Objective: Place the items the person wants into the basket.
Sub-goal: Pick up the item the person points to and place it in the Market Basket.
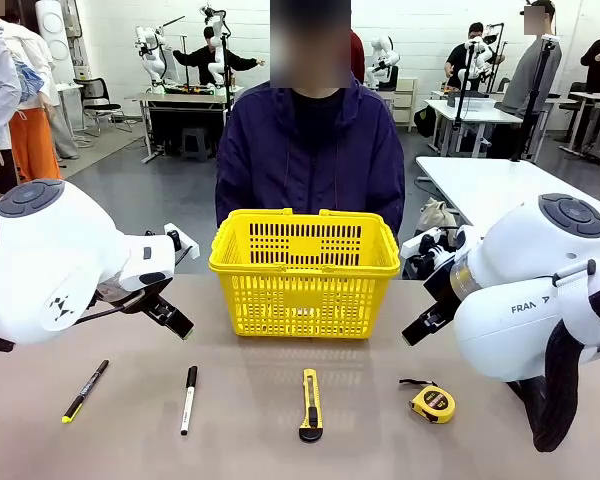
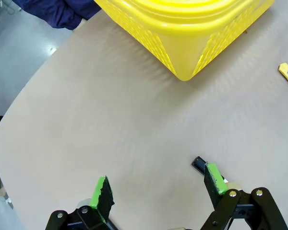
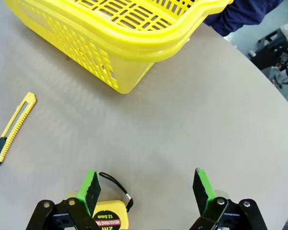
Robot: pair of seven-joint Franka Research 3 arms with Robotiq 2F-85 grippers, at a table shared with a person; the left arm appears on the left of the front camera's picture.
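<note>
The yellow basket (image 1: 305, 270) stands mid-table in front of the person (image 1: 310, 150) in a dark jacket. In a row near the front edge lie a black pen (image 1: 85, 390) with a yellow-green tip and a yellow-and-black tape measure (image 1: 432, 402). My left gripper (image 1: 170, 315) hovers left of the basket, above the pen's end of the row. In the left wrist view, the left gripper (image 2: 158, 187) is open over bare table. My right gripper (image 1: 425, 325) hangs right of the basket; the right gripper (image 3: 146, 189) is open, with the tape measure (image 3: 108, 218) beside its left finger.
A white marker (image 1: 188, 398) with a black cap and a yellow utility knife (image 1: 311, 403) lie between the pen and the tape measure. The knife (image 3: 12, 132) shows left of the right gripper. Bare table lies between the row and the basket (image 2: 192, 28).
</note>
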